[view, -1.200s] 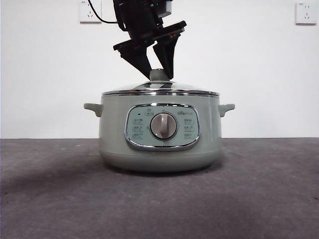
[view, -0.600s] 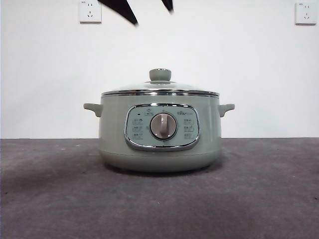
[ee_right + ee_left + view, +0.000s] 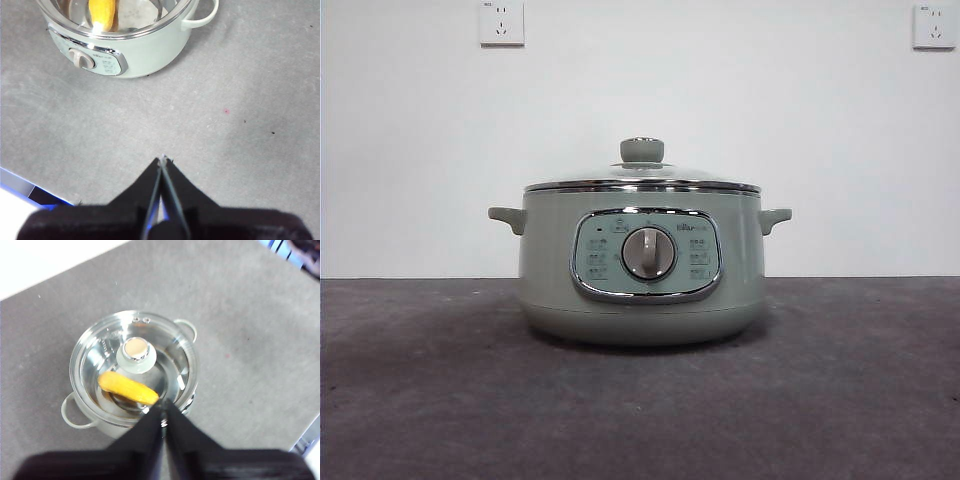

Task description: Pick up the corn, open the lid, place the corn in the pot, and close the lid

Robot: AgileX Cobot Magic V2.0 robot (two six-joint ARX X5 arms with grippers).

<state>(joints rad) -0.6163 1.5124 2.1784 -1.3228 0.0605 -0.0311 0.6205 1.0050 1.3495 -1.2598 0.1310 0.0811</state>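
1. Inside the squat sage-green electric pot [image 3: 640, 270], the yellow-orange corn cob [image 3: 128, 387] is seen through the seated domed glass lid [image 3: 134, 357], so the task is judged complete.
2. Left gripper [image 3: 163, 407] is held high above the pot's 6 o'clock rim, jaws pressed together, empty.
3. Right gripper [image 3: 162, 162] is parked well clear over bare table, jaws closed, empty.

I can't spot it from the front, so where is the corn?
The corn lies inside the pot under the closed glass lid, beside the knob in the left wrist view.

The grey, matte surface [image 3: 860, 400] carries only the pot [image 3: 545, 290], which stands upright on it (a small red speck [image 3: 226, 111] lies nearby).
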